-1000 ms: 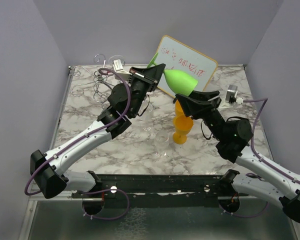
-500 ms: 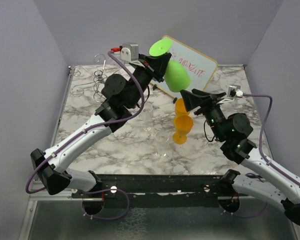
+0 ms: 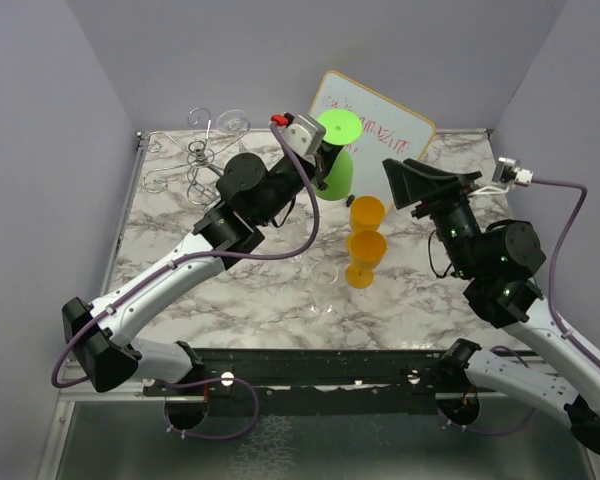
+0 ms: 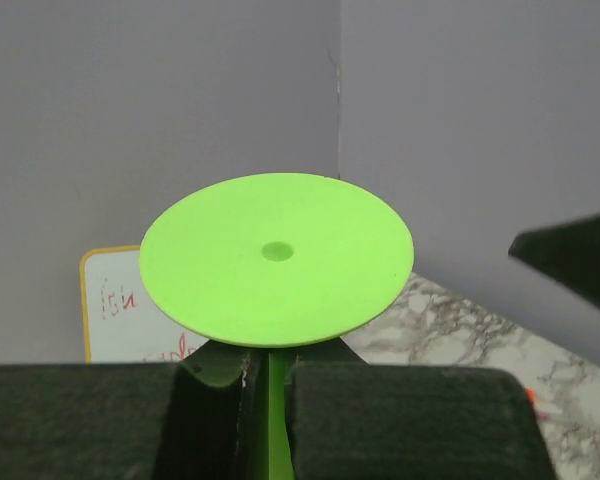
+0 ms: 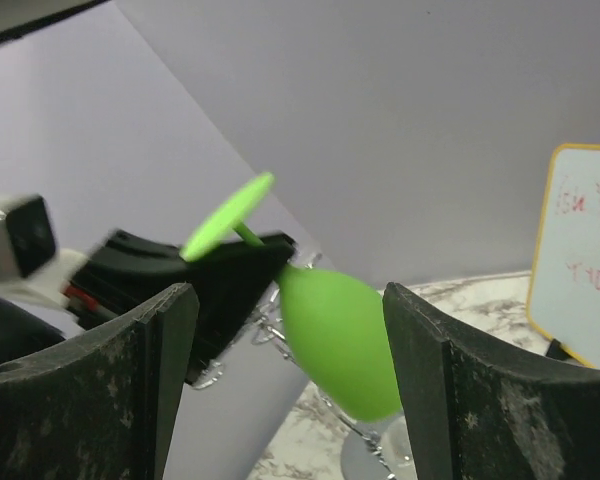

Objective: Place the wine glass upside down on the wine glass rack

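Observation:
My left gripper (image 3: 325, 155) is shut on the stem of a green wine glass (image 3: 335, 165) and holds it upside down in the air, round foot up (image 4: 276, 258), bowl down (image 5: 342, 340). The silver wire wine glass rack (image 3: 195, 165) stands at the far left of the marble table, left of the held glass; its wire arms show behind the bowl in the right wrist view (image 5: 265, 325). My right gripper (image 3: 425, 180) is open and empty, raised to the right of the green glass (image 5: 290, 390).
Two orange glasses (image 3: 365, 240) stand mid-table, one behind the other. A clear glass (image 3: 325, 285) stands in front of them. A whiteboard (image 3: 385, 135) with red writing leans at the back. Grey walls enclose the table (image 3: 260, 270).
My left arm has turned the green glass from lying sideways to foot up, moving it slightly left. My right gripper has risen and drawn back to the right.

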You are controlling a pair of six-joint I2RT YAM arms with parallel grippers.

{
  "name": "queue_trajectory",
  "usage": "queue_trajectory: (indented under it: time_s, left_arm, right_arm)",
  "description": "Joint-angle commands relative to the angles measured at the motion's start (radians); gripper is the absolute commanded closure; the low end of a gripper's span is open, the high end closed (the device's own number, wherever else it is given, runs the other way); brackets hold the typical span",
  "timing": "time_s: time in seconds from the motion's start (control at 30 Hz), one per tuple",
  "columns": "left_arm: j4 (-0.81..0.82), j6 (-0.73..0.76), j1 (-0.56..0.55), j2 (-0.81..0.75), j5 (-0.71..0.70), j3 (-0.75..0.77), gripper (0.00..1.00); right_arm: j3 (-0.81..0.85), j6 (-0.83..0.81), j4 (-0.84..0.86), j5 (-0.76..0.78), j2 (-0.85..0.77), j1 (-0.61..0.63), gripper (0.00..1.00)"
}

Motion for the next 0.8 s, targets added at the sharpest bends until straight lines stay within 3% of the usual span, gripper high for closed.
queue_trajectory:
  time_s: [0.0, 0.2, 0.47, 0.77]
  left_arm:
    - [-0.013, 0.103, -0.005, -0.036, 0.130, -0.059, 1.00]
    - [0.038, 0.132, -0.005, -0.069, 0.267, -0.134, 1.00]
    - [0.078, 0.121, -0.005, -0.102, 0.263, -0.180, 1.00]
    - [0.090, 0.123, -0.005, -0.108, 0.262, -0.201, 1.00]
  right_arm:
    - [0.168, 0.112, -0.185, -0.027, 0.064, 0.005, 0.20]
    - [0.320, 0.236, -0.380, -0.063, 0.175, 0.005, 0.24]
    - [0.397, 0.312, -0.488, -0.074, 0.268, 0.005, 0.28]
    - [0.381, 0.394, -0.428, -0.192, 0.283, 0.005, 0.66]
